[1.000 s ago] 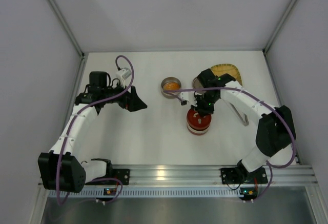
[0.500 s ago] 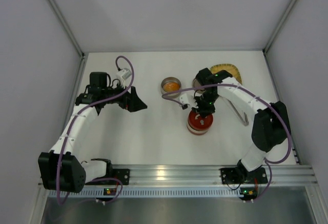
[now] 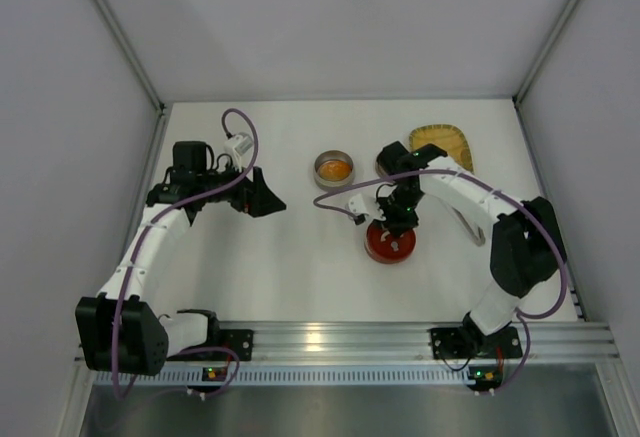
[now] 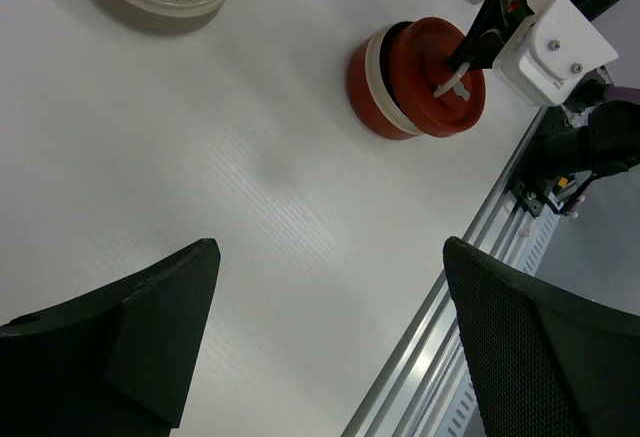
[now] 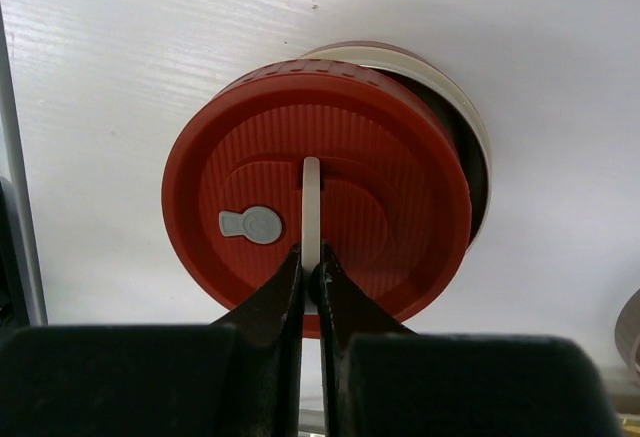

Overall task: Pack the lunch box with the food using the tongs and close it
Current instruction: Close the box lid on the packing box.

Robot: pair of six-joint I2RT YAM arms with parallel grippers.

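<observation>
Hanging over the table, the left gripper [image 3: 270, 194] has its fingers spread wide and holds nothing. Off to its right sits a round tin [image 3: 320, 170] with the orange food [image 3: 336, 168] inside. Further right is the red box [image 4: 365, 82], just under the right gripper [image 5: 310, 262]. That gripper's fingers are pressed together on the thin white handle [image 5: 311, 197] of the red lid [image 5: 370, 207]. The lid sits crooked on the box, so part of the box rim shows. The tongs [image 3: 476, 235] lie on the table to the right of this gripper, partly under its arm, and nothing holds them. The yellow tray [image 3: 445, 142] lies behind this gripper, a little to its right.
</observation>
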